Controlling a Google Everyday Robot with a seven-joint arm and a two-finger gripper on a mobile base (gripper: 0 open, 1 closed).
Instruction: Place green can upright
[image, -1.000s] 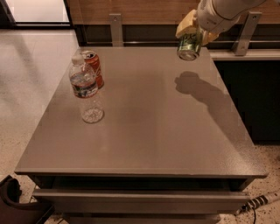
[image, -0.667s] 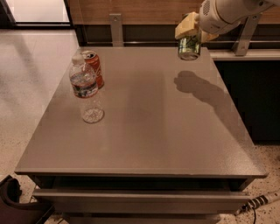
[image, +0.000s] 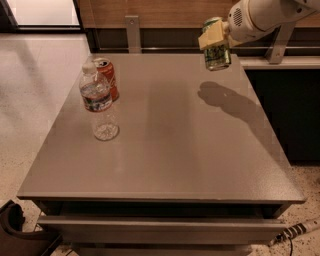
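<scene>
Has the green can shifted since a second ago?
No. The green can, held in the gripper, still hangs above the table's far right edge, left of the slanted metal post, as before.

Dark green can (image: 218, 55) with white label markings, clasped in the cream-yellow pincer (image: 215, 36) above the far right corner of the plain grey-brown bench (image: 170, 150); white arm (image: 260, 17); red-orange soda can (image: 108, 76); clear bottle (image: 99, 110), dark label, white cap
</scene>
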